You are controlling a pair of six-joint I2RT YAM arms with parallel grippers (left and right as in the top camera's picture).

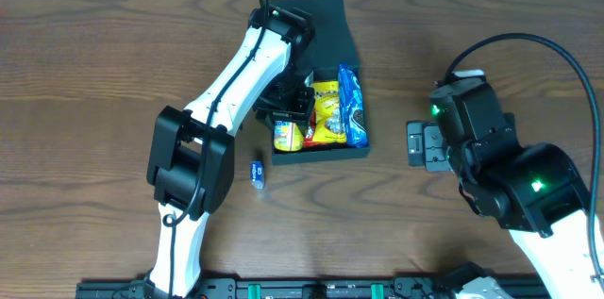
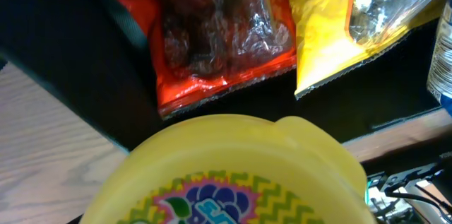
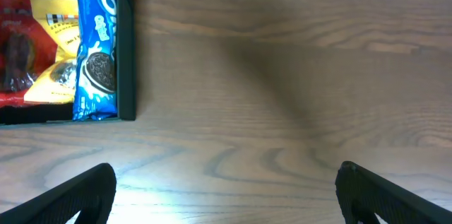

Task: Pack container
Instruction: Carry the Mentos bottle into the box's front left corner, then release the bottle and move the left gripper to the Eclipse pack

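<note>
Over container (image 1: 322,24) | left pincer (image 1: 291,115) grasping yellow tub (image 2: 233,174) | right pincer (image 3: 226,176) released

A yellow tub (image 2: 233,174) with a purple-and-green printed top fills the foreground. Beyond it, a red packet (image 2: 212,40) and a yellow packet (image 2: 332,33) lie side by side in a dark box (image 2: 70,54). The wooden table (image 2: 42,160) shows at left.

A brown wood-grain table (image 1: 94,54) with a black rail (image 1: 311,289) along its near edge
</note>
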